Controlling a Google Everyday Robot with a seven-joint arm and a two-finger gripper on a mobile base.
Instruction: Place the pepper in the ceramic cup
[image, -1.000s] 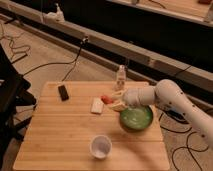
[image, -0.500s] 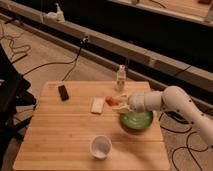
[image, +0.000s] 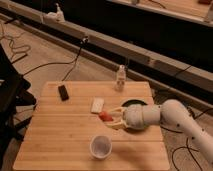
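Note:
The pepper (image: 105, 116) is a small orange-red piece held between the fingertips of my gripper (image: 108, 117), well above the wooden table (image: 55, 130). The gripper reaches in from the right on a white arm (image: 165, 116). The ceramic cup (image: 101, 146) is a small white round cup standing upright near the table's front edge, below and slightly left of the gripper, apart from it. The cup looks empty.
The green bowl (image: 131, 103) sits behind the gripper's wrist, mostly hidden by it. A white flat block (image: 97, 105) lies just behind the pepper. A black object (image: 63, 92) lies at the back left. A small bottle (image: 120, 78) stands at the back edge.
The gripper has moved left and toward the front, away from the green bowl, carrying the pepper. It is now closer to the white cup.

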